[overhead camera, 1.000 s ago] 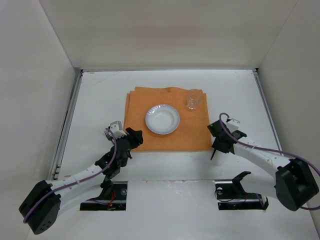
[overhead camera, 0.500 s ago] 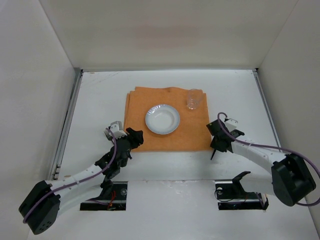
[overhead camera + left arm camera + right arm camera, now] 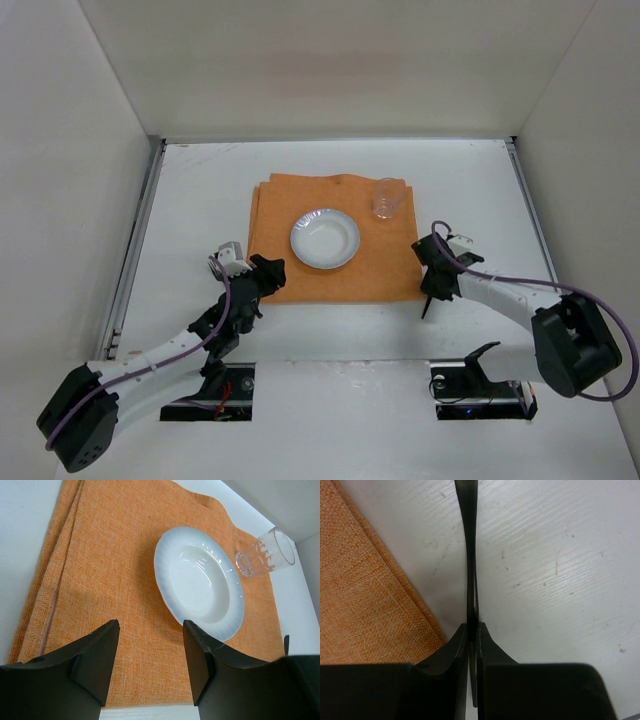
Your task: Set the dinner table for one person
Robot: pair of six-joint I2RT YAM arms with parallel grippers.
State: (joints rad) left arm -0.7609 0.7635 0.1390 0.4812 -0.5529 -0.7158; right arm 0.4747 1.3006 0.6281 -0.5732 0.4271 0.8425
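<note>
An orange placemat lies on the white dinner table. A white plate sits at its middle and a clear glass stands at its far right corner. My left gripper is open and empty over the placemat's near left edge; its wrist view shows the plate and glass ahead of its open fingers. My right gripper is shut on a thin black utensil, seen edge-on, just right of the placemat. The utensil's tip points toward the near edge.
Metal rails run along the table's left and right sides. White walls enclose the back and sides. The arm bases and two dark cut-outs sit at the near edge.
My right gripper has shifted slightly left toward the placemat's right edge and has just closed on the black utensil. The left arm has barely moved.
</note>
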